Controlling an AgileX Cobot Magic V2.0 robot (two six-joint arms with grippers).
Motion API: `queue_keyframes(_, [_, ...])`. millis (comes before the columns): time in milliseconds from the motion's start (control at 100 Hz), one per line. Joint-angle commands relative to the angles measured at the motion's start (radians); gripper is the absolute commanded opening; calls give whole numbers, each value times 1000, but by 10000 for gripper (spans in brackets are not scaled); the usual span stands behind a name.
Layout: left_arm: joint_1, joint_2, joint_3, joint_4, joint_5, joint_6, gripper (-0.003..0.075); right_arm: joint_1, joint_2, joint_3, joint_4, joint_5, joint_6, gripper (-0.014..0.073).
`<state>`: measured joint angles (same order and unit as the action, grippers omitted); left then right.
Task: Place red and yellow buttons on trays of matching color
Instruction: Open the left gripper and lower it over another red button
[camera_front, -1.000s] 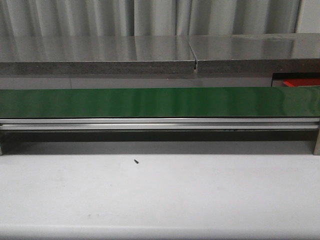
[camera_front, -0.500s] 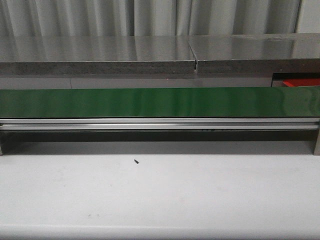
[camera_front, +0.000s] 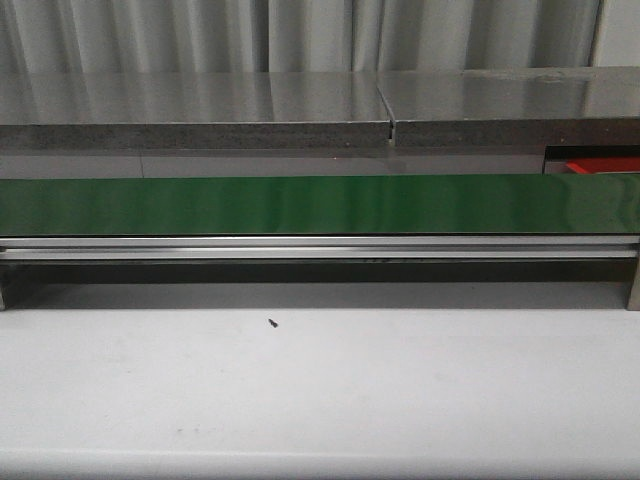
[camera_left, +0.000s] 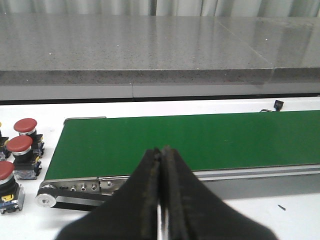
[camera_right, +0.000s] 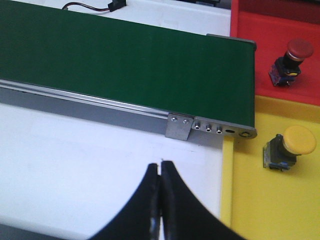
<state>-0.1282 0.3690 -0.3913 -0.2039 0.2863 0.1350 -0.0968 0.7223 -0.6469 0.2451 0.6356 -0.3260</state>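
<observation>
Past your left gripper (camera_left: 161, 165), whose fingers are pressed together on nothing, you've got the green conveyor belt (camera_left: 200, 137) running across, and off to one side of the fingertips, beyond the belt's end roller, three red buttons (camera_left: 20, 145) sit on the white table (camera_left: 295, 215). Your right gripper (camera_right: 160, 172) is pinched together too, hovering over the table just short of the belt's end. Beyond and to the side of those fingers, a yellow button (camera_right: 287, 147) sits on the yellow tray (camera_right: 270, 200) and a red button (camera_right: 290, 60) on the red tray (camera_right: 260, 35).
</observation>
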Motion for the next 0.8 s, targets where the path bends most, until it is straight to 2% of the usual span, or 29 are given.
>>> queue_keyframes(0, [-6, 4, -27, -9, -84, -4, -19, 0, -5, -24, 11, -42, -10, -69])
queue_keyframes(450, [-6, 4, -27, -19, -84, -4, -18, 0, -5, -24, 11, -42, -10, -69])
queue_keyframes(550, [-6, 4, -27, -19, -84, -4, 5, 0, -5, -24, 11, -42, -10, -69])
queue_keyframes(600, [-6, 4, -27, -19, -84, -4, 45, 0, -5, -24, 11, -42, -10, -69])
queue_keyframes(670, [-7, 4, -27, -19, -79, -4, 143, 0, -5, -24, 11, -42, -10, -69])
queue_keyframes(740, [-7, 4, -27, -19, -71, -4, 289, 0, -5, -24, 11, -42, -10, -69])
queue_keyframes(790, [-7, 4, -27, -19, -63, -4, 430, 0, -5, -24, 11, -42, -10, -69])
